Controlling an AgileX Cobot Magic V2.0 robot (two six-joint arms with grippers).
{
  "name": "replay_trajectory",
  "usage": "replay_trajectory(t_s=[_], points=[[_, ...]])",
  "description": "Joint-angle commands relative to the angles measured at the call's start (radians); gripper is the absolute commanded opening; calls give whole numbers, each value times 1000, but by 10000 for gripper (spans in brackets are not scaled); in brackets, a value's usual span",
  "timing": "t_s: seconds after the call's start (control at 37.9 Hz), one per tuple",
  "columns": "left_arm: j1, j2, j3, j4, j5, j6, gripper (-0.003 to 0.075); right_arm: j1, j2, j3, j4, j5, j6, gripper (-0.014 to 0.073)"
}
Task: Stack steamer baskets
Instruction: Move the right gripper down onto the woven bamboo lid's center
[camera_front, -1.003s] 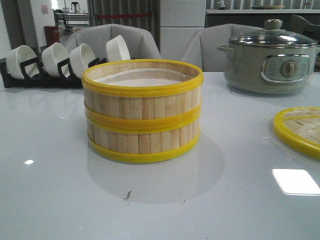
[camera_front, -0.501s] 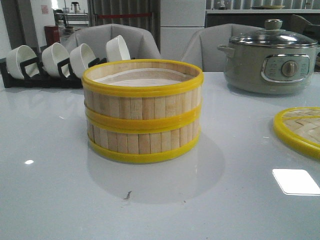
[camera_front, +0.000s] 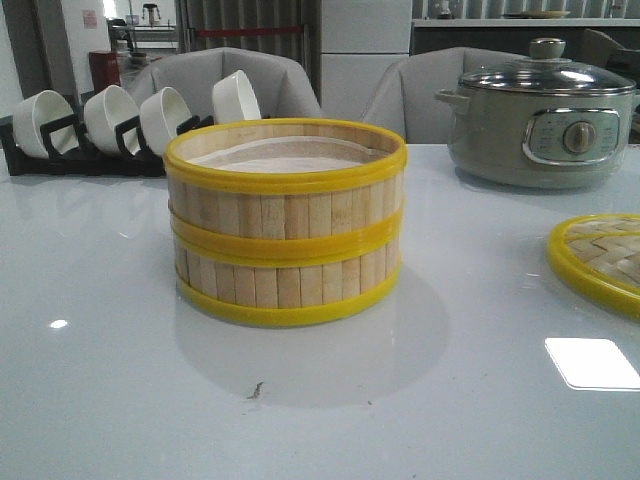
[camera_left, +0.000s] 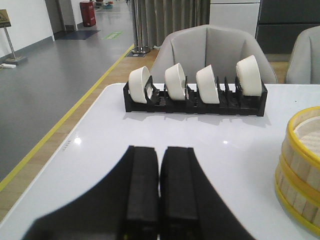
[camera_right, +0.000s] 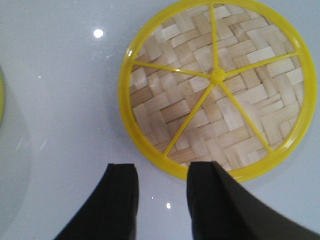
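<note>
Two steamer baskets (camera_front: 285, 220) stand stacked, one on the other, at the middle of the white table; bamboo slats, yellow rims, white liner inside the top one. The stack's edge also shows in the left wrist view (camera_left: 302, 167). No gripper shows in the front view. My left gripper (camera_left: 160, 165) is shut and empty above bare table, off to the side of the stack. My right gripper (camera_right: 161, 172) is open and empty, hovering over the table at the edge of the flat woven-bamboo lid (camera_right: 217, 85).
The woven lid (camera_front: 605, 260) lies at the table's right edge. A grey-green electric pot (camera_front: 545, 115) stands at the back right. A black rack with several white bowls (camera_front: 130, 120) stands at the back left, also in the left wrist view (camera_left: 195, 90).
</note>
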Motion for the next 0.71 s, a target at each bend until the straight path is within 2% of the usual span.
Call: replay_trajectory(t_s=[0.0,0.45,0.69], points=[[-7,15,-28,10,-74,-5,87,-35,64,-96,-16,-10,-10,361],[-7,15,-28,10,-74,-5,87,-97,360,-349,-93,91,-10,360],[-7,15,-28,10,-74,-5,87,-97,412,-376,-100,95,-10,360]])
